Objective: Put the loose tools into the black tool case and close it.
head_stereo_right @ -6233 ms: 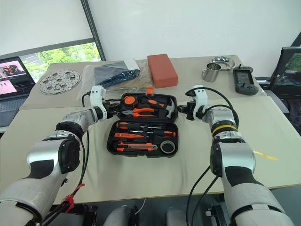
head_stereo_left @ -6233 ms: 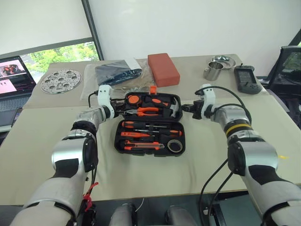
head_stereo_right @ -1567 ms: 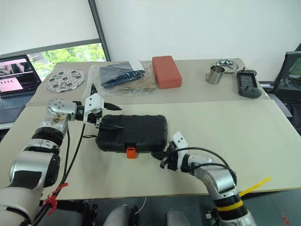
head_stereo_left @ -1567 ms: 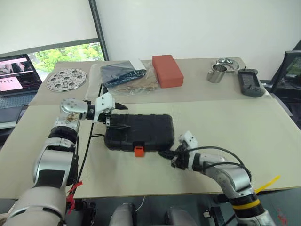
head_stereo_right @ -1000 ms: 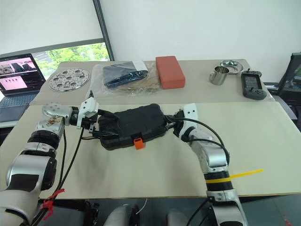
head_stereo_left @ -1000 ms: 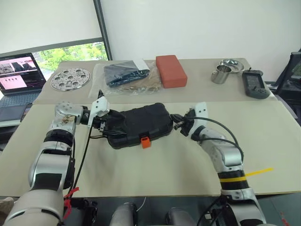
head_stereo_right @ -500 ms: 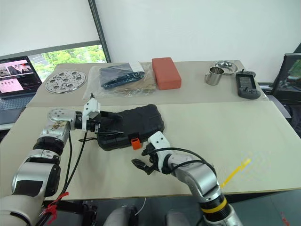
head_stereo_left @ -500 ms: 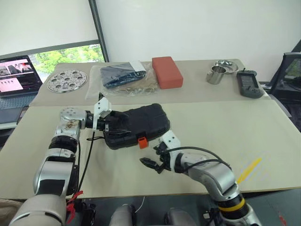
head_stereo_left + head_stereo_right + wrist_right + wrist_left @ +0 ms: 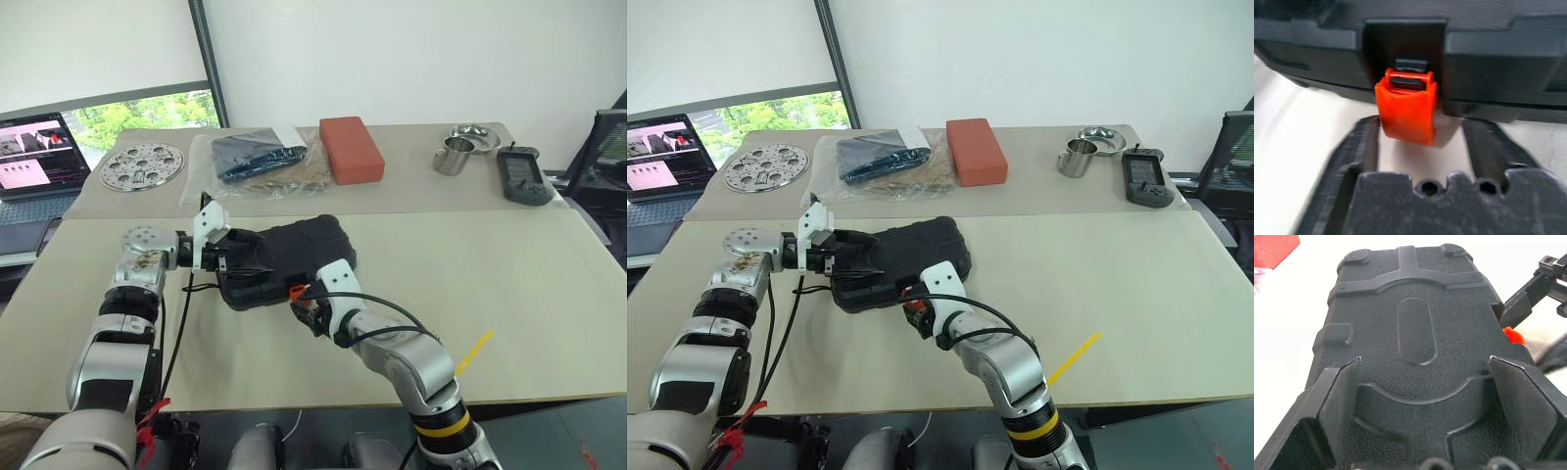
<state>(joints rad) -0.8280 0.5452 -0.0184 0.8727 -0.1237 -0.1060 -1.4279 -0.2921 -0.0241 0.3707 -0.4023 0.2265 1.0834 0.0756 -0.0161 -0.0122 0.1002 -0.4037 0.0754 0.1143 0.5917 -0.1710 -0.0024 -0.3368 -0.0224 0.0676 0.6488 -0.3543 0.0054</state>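
Black tool case [image 9: 284, 257]: lid shut, orange latch [image 9: 1406, 105] framed by spread right gripper [image 9: 1422, 142]; end straddled by spread left gripper [image 9: 1427, 396].

probably an office: laptop [image 9: 34, 162], desk [image 9: 549, 284].

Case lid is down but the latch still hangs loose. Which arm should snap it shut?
Right. The right gripper already faces the orange latch, jaws open on either side of it. The left gripper straddles the case at its left end, steadying it.
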